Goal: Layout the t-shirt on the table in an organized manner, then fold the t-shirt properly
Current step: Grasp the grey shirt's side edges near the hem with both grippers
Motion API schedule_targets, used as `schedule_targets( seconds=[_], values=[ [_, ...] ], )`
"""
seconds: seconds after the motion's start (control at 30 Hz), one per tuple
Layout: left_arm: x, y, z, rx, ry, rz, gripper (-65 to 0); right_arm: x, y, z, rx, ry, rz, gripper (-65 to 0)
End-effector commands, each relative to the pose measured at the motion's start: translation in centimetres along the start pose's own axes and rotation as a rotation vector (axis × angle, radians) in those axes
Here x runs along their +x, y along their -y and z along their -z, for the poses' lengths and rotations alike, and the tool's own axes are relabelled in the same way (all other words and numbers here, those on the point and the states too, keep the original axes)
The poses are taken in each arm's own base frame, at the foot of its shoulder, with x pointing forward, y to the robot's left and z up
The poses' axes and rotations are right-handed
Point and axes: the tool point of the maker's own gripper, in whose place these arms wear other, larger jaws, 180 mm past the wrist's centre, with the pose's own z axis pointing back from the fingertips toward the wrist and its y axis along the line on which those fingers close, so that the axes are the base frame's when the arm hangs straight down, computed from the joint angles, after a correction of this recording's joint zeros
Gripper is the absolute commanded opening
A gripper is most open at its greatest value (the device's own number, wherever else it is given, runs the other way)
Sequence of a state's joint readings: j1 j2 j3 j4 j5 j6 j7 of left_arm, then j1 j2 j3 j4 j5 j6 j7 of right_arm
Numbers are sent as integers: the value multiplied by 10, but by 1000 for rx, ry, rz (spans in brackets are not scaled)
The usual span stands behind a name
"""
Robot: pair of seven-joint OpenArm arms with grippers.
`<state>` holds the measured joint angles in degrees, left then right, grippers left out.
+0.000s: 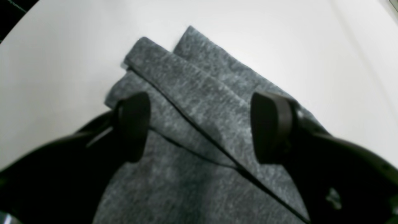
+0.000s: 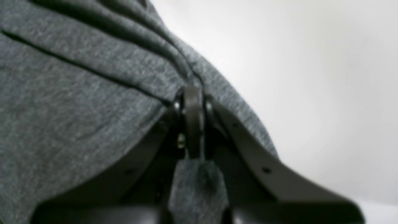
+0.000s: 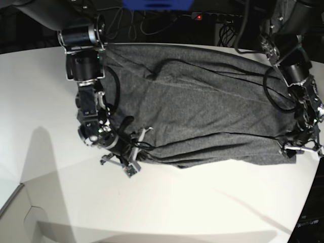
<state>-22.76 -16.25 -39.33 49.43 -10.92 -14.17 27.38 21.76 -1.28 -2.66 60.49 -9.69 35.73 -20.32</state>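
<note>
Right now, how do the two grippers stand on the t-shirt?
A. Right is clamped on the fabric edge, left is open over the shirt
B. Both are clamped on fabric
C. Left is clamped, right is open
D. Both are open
A: in the right wrist view the right gripper is shut on a pinch of the t-shirt, while the left gripper straddles folded cloth with its fingers spread wide.

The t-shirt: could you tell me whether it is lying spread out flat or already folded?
Partly folded. The t-shirt lies on the table with layers overlapping, edges stacked in the left wrist view, and long creases running across it.
</note>
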Motion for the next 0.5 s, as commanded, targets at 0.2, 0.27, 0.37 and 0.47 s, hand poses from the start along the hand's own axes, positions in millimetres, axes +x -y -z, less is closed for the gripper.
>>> schedule_targets(
  seconds=[0.2, 0.27, 0.37, 0.47],
  values=[
    [29, 4, -1, -13, 71, -1, -164, 40, 16, 8, -6, 57, -8, -562],
    [29, 4, -1, -13, 71, -1, -164, 38, 19, 14, 2, 33, 1, -482],
    [29, 4, -1, -13, 71, -1, -164, 32, 20, 23, 22, -2, 23, -365],
    [30, 4, -1, -13, 73, -1, -164, 27, 22, 29, 37, -33, 41, -290]
  ],
)
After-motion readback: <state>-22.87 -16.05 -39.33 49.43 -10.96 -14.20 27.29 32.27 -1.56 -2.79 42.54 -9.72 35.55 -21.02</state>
